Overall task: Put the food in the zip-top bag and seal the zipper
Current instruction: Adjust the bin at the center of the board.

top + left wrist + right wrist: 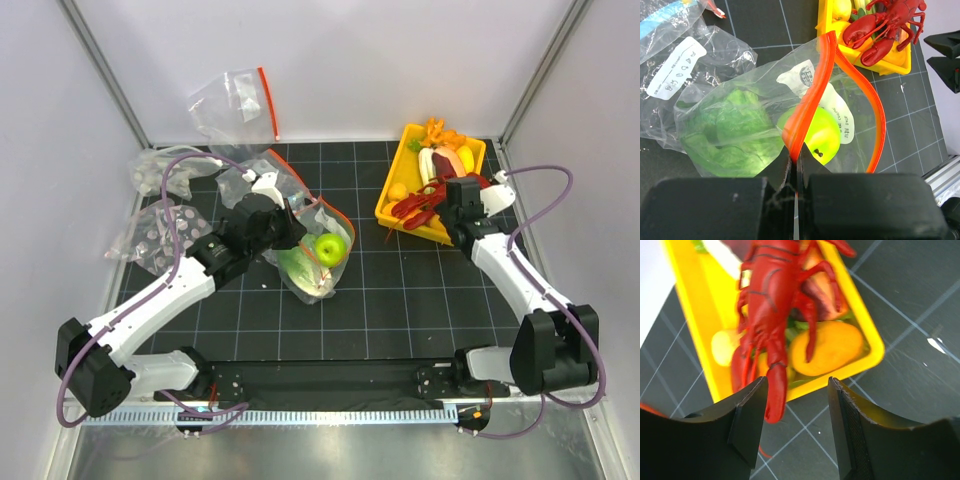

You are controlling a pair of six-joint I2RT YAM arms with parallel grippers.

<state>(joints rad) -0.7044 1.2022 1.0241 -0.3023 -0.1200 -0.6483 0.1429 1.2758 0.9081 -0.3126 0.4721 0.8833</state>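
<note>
**A:** Nearest first: what has the left gripper (796, 167) got?

**B:** Its jaws are pinched together on the zipper (810, 107) with no gap showing. The strip rises out of them and runs away across the bag (715, 100).

**A:** Where is the bag?

**B:** It is on the black mat (400, 300), just beyond those fingers. The lettuce (730, 132) is inside on the left. The fruit (824, 135) is inside too, touching the lettuce and right behind the pinched strip. A white label (840, 117) sits on the film over the fruit. The mouth gapes, with the zipper's other half bowing out to the right, apart from the held half.

**A:** And the right gripper (797, 390)?

**B:** Its jaws are partly apart and hold nothing. It is over the near corner of the yellow tray (690, 305). The lobster (770, 315) hangs a claw over the rim, just beside the finger on the left of the wrist view. I cannot tell if they touch.

**A:** What else is in the tray?

**B:** An orange piece (827, 347) lies under the lobster's legs, against the near rim. The rest is blurred.

**A:** Farther off?

**B:** From above, the tray sits at the mat's far right, well apart from the bag. Dotted pouches (150, 232) lie at the left edge, and another clear bag (232, 105) lies past the mat's far edge.
</note>
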